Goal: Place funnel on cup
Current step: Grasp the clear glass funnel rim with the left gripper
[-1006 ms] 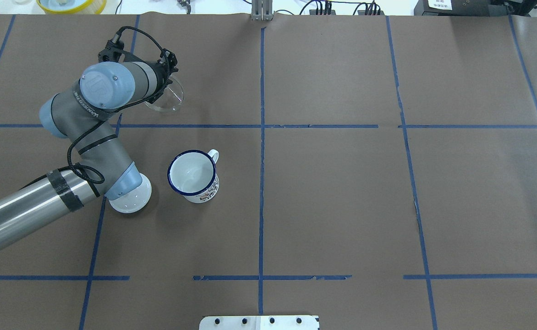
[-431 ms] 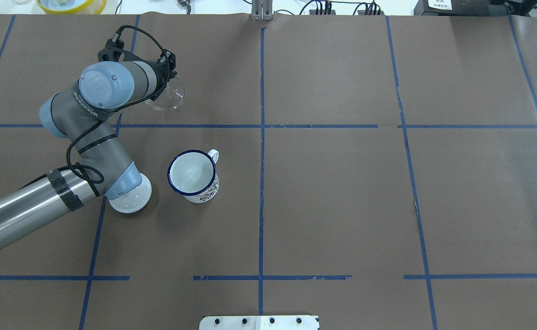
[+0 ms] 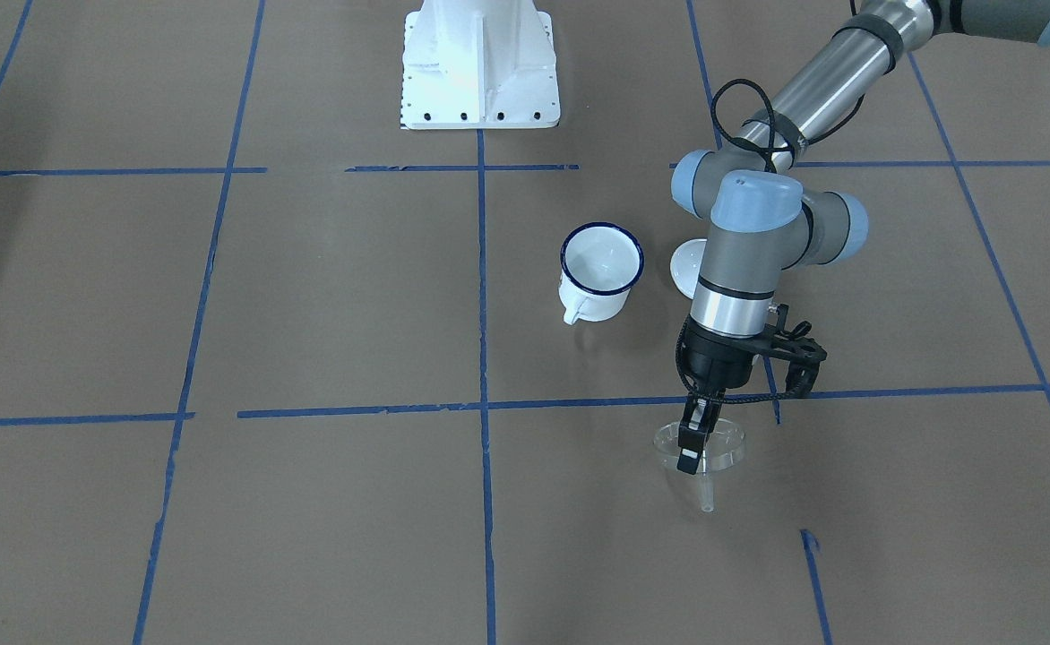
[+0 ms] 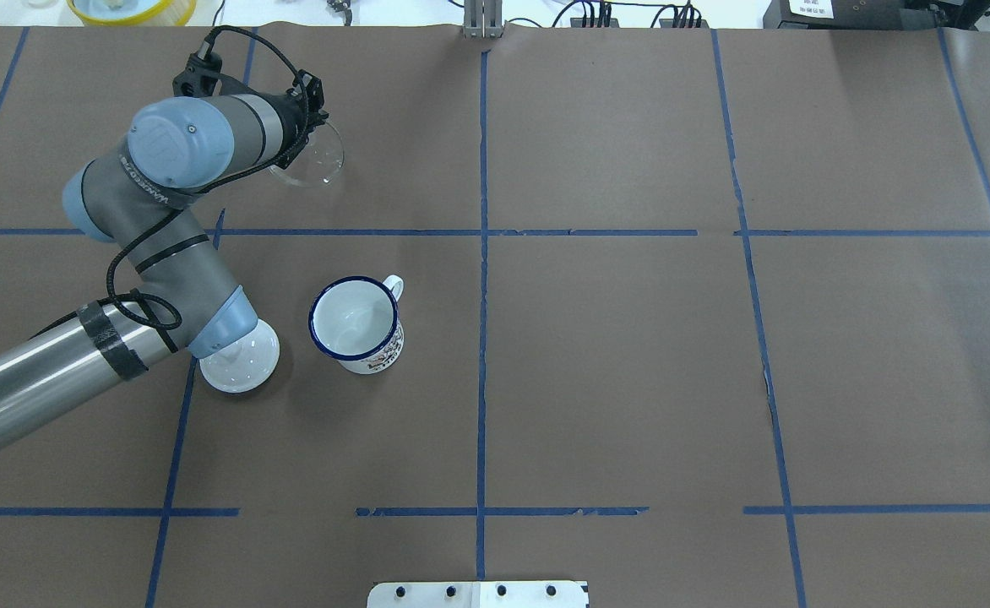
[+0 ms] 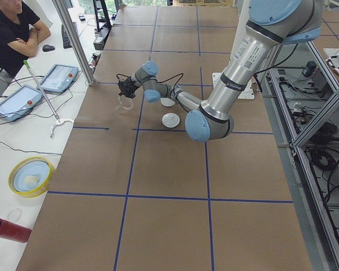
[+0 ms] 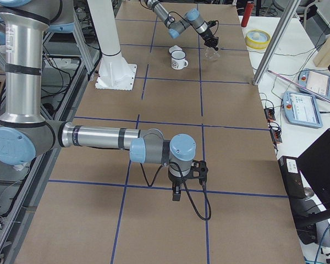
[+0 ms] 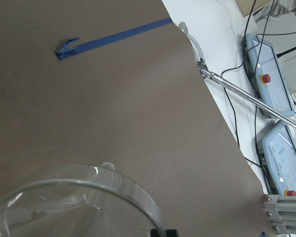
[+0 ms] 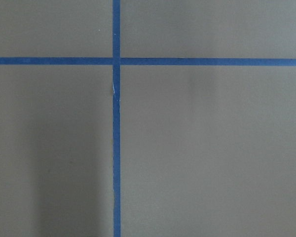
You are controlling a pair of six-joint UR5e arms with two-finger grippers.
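Brown table (image 4: 630,380), blue tape grid (image 4: 481,338), white cup (image 4: 356,319), white lid (image 4: 250,369) beside it

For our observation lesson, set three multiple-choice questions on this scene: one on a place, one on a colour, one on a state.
1. Where is the funnel? A on the cup; B in the left pincer, apart from the cup; C beside the robot's base.
2. What colour is the cup's rim? A red; B dark blue; C yellow.
3. How does the cup stand? A upright, uncovered; B on its side; C upside down.
Answers: 1 B, the pincer grips its rim; 2 B, a blue ring edges the white mug; 3 A, its open mouth faces up.
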